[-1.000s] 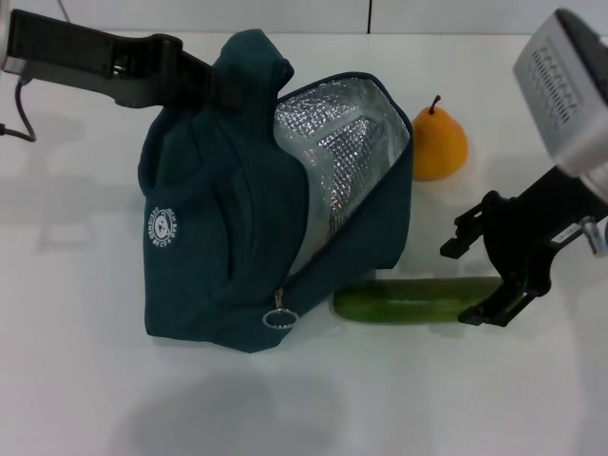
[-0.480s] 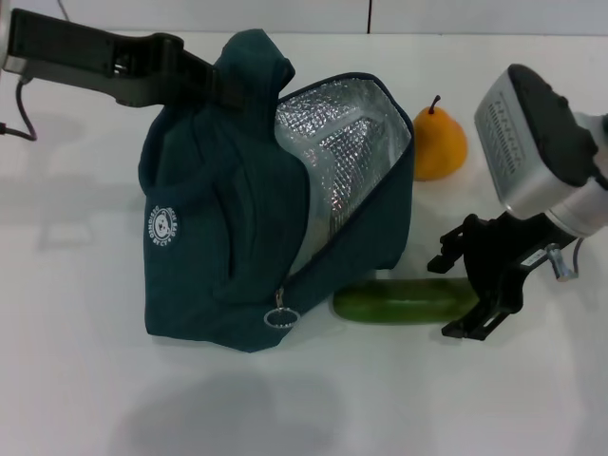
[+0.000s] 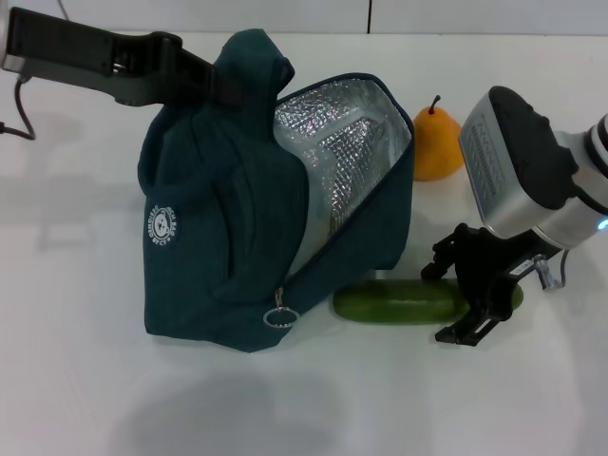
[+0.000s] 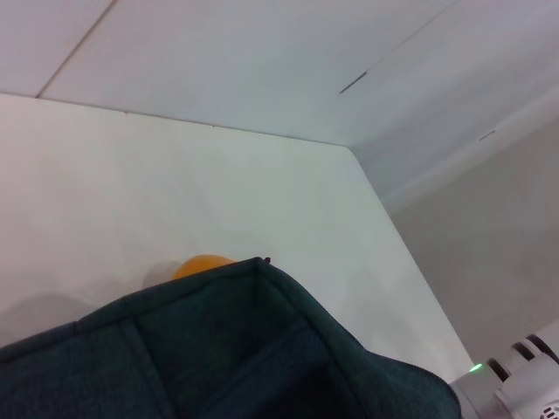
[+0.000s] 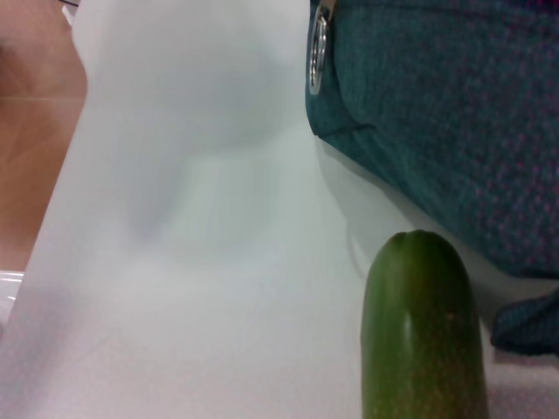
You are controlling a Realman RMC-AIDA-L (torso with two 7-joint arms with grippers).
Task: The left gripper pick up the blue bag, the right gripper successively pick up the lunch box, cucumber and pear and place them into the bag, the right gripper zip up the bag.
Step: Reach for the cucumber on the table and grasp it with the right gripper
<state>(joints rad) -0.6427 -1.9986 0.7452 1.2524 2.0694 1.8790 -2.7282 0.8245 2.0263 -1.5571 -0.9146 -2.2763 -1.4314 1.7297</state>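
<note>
The blue bag (image 3: 228, 228) stands open on the white table, its silver lining (image 3: 342, 142) facing right. My left gripper (image 3: 217, 87) is shut on the bag's top and holds it up; the left wrist view shows the bag's fabric (image 4: 218, 349) with the pear (image 4: 203, 264) just behind it. The cucumber (image 3: 394, 302) lies in front of the bag's right corner. My right gripper (image 3: 458, 299) is open, one finger on each side of the cucumber's right part. The pear (image 3: 439, 142) stands behind it. The cucumber (image 5: 424, 332) and the zip pull (image 5: 319, 48) show close up. The lunch box is hidden.
The zip pull ring (image 3: 281, 317) hangs at the bag's front lower corner. A cable (image 3: 19, 114) runs along the table's far left. The table's edge (image 5: 65, 192) shows in the right wrist view, with brown floor beyond it.
My right gripper has moved left along the cucumber and down, so its open fingers now straddle the cucumber's right part. The left arm and bag have not moved.
</note>
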